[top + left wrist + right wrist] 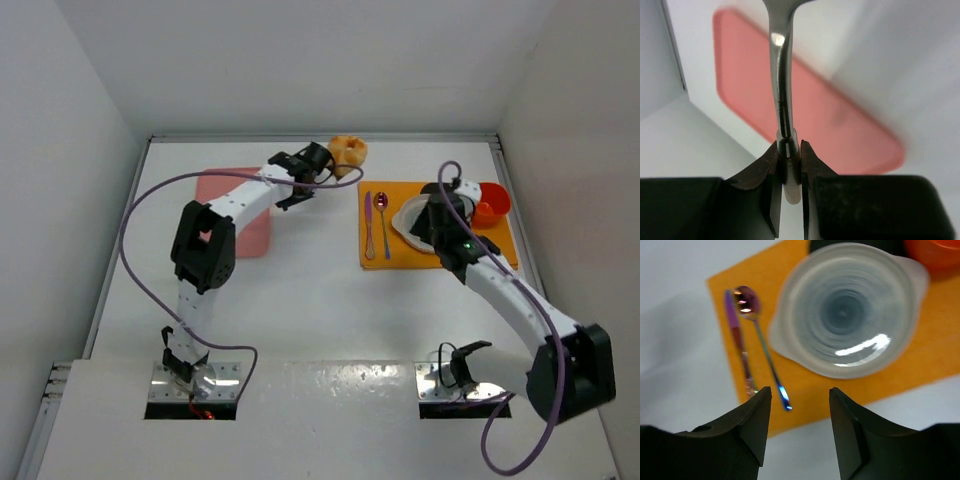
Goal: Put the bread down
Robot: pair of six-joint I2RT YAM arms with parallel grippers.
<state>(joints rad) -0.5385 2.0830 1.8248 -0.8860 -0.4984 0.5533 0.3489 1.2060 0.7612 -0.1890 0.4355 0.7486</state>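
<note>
1. While the bread is held up off the counter on the utensil in your left tool, you should count the task as under way.
2. Your left tool is just to the left of the bread. It is pressed together on the thin handle of a metal utensil.
3. The utensil's working end runs out of the wrist view. You cannot tell what kind it is.
4. Under that tool lies a pink board, bare where the pictures show it.
5. To the right, well apart from the bread, an orange mat carries a white plate, which has nothing on it.
6. A spoon and a knife lie side by side on the mat to the left of the plate, and a red cup stands at its right.
7. Your right tool hangs over the plate's near edge with its fingers spread, gripping nothing.
8. Part is left for you to do: carry the bread over and set it down. The task names no place, and the plate is my guess.
</note>
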